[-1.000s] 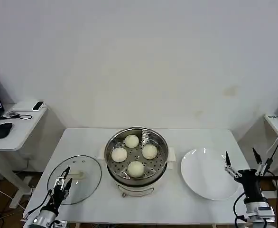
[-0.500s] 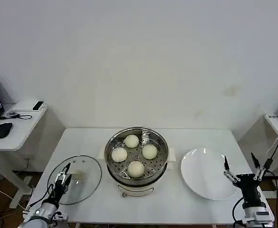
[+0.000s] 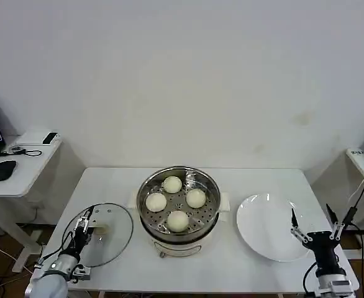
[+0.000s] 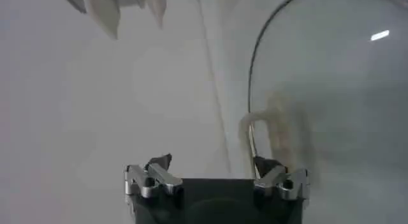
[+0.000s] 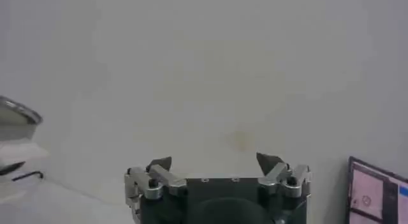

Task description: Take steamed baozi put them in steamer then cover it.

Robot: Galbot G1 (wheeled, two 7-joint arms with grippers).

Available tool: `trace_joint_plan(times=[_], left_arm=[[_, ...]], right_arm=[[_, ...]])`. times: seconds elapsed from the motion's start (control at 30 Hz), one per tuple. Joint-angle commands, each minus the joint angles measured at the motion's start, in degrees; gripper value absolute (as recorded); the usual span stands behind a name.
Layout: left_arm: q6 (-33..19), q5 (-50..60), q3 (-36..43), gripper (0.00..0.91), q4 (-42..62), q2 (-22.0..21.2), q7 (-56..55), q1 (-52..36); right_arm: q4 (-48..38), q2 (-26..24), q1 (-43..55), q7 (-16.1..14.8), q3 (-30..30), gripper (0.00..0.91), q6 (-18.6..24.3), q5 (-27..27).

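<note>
The steamer (image 3: 146, 188) stands open at the table's middle with several cream-white baozi (image 3: 177, 220) on its perforated tray. The cover (image 3: 113, 239), a clear glass lid with a white bar handle (image 3: 101, 228), lies flat on the table to the steamer's left. My left gripper (image 3: 86, 222) is open, low over the lid's middle. The left wrist view has the lid (image 4: 331, 104) ahead of the open left gripper (image 4: 212, 163), nothing between its fingers. My right gripper (image 3: 310, 214) is open and empty at the front right; its wrist view faces the wall past the open right gripper (image 5: 213, 161).
A flat white plate (image 3: 269, 226) lies right of the steamer, just beside the right gripper. The steamer's rim (image 5: 16, 113) shows at the edge of the right wrist view. A side desk (image 3: 20, 167) with a mouse stands off to the left. The white table (image 3: 263, 180) has bare room behind.
The left gripper has moved in over the lid's middle. The right gripper has sunk lower, toward the table's front right corner. The baozi and lid have not moved.
</note>
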Motion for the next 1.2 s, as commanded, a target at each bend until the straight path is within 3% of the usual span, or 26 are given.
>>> trace_joint_plan(times=[0.03,0.43,0.7,1.0,1.2], left_arm=[[-0.8,-0.02,0.15,0.0,2.75,-0.1,-0.77,-2.11],[-1.16,-0.48,-0.92,0.0,1.62,-0.66,-0.65,-1.17],[-0.43,-0.16,-2.59,0.0,-4.69,-1.02,-2.19,1.02],[10.35,-5.65,-5.89,0.0,-20.15,0.31,2.06,8.99],[16.4,-7.72,-7.49,0.0,-24.75,1.33,5.38,9.75]], right_arm=[[0.07,0.18,0.26,-0.05,-0.33,0.907,-0.27,-0.26],[-0.47,-0.32,1.33,-0.04,-1.1,0.907,-0.31,-0.06],[-0.3,-0.59,1.36,-0.03,-1.45,0.907,-0.14,0.0],[-0.83,-1.15,2.1,-0.01,-1.67,0.907,-1.22,0.4],[-1.15,-1.34,1.99,-0.19,-1.54,0.907,-1.04,0.25]])
